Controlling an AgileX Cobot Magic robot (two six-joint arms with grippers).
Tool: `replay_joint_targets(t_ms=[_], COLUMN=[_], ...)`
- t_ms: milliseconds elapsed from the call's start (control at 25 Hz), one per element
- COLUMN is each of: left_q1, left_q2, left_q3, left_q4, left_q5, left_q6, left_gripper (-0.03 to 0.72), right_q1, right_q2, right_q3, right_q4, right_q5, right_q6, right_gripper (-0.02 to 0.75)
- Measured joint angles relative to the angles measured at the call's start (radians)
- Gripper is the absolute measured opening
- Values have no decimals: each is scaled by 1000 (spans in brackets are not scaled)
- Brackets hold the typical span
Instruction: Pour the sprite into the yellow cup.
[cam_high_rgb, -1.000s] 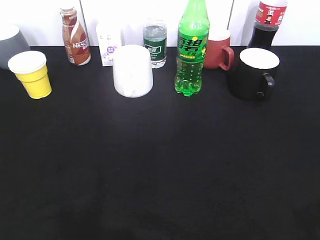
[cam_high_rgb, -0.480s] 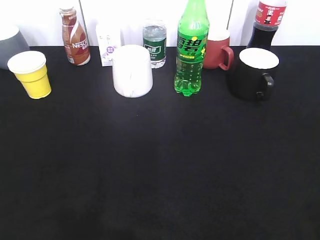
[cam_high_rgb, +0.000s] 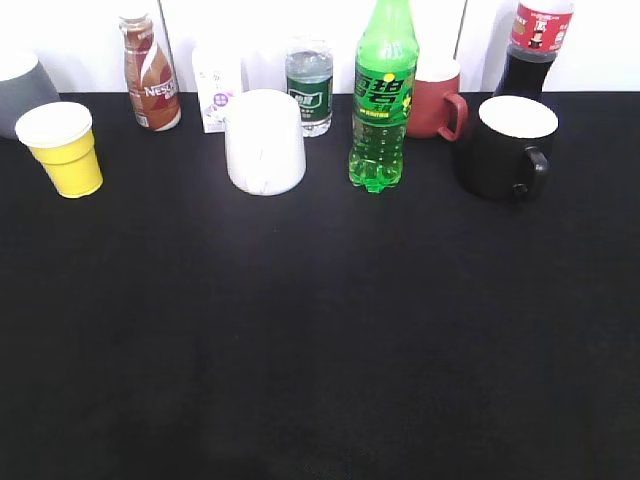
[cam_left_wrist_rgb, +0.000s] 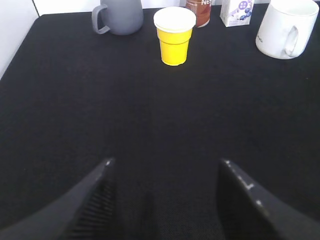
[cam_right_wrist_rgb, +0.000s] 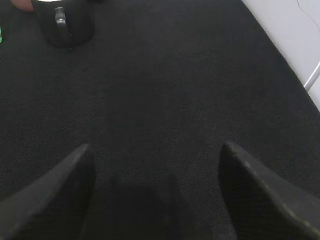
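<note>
The sprite (cam_high_rgb: 382, 100), a tall green bottle with a green cap, stands upright at the back middle of the black table. The yellow cup (cam_high_rgb: 64, 148) stands upright at the far left; in the left wrist view it (cam_left_wrist_rgb: 174, 35) is straight ahead, far from my left gripper (cam_left_wrist_rgb: 165, 165), which is open and empty over bare cloth. My right gripper (cam_right_wrist_rgb: 156, 147) is open and empty over the table's right part. Only a green sliver of the sprite (cam_right_wrist_rgb: 0, 35) shows at the left edge of the right wrist view. Neither gripper shows in the exterior view.
A white mug (cam_high_rgb: 264, 140) stands left of the sprite. A black mug (cam_high_rgb: 505, 145), a red mug (cam_high_rgb: 437, 100) and a cola bottle (cam_high_rgb: 533, 45) stand at the right. A small clear bottle (cam_high_rgb: 308, 85), milk carton (cam_high_rgb: 218, 90), Nescafe bottle (cam_high_rgb: 150, 75) and grey mug (cam_left_wrist_rgb: 119, 15) line the back.
</note>
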Motion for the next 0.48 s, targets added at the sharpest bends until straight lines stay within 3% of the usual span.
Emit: replay_joint_targets(t_ms=[240, 360, 480], left_q1=[0, 0, 0], left_q2=[0, 0, 0], left_q3=[2, 2, 2], left_q4=[0, 0, 0], left_q5=[-1, -1, -1], left_q6=[0, 0, 0], left_gripper=[439, 436, 436], right_q1=[0, 0, 0], right_q2=[0, 0, 0], right_q3=[0, 0, 0], right_q4=[1, 110, 138], right_q5=[0, 0, 0], right_q6=[0, -62, -88], right_gripper=[586, 586, 586])
